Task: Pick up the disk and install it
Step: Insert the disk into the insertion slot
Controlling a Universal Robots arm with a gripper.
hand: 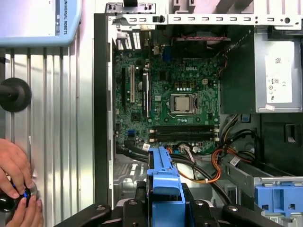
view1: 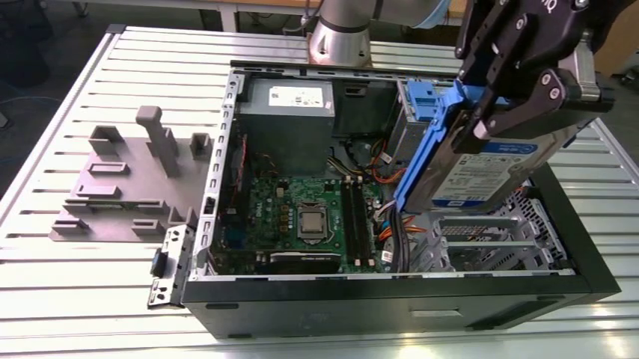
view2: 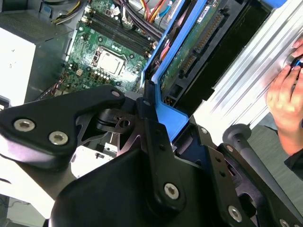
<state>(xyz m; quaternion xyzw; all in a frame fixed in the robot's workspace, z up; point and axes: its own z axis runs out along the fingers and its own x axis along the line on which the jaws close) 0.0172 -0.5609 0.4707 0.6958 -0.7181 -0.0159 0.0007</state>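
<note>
Disk (view1: 489, 168) hung tilted at the exterior view's right, above the silver cage (view1: 479, 243) in the open case | tip: probably square its blue carrier to the cage rails, dodge the orange cables (view1: 382, 158) | gripper (view1: 504, 112) reached in from upper right, clamped on the disk

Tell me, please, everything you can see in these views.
table: one, silver, slatted
case: one, black, open, on the table
disk: one, silver in blue carrier, held tilted over the case
motherboard: one, green, inside the case
power supply: one, grey, white sticker, inside the case
drive cage: one, silver, inside the case
fixture: one, grey, on the table at the exterior view's left
person's hands: two, on the table beside the case
arm: one, grey, behind the case
hand: one, black, shut on the disk
</note>
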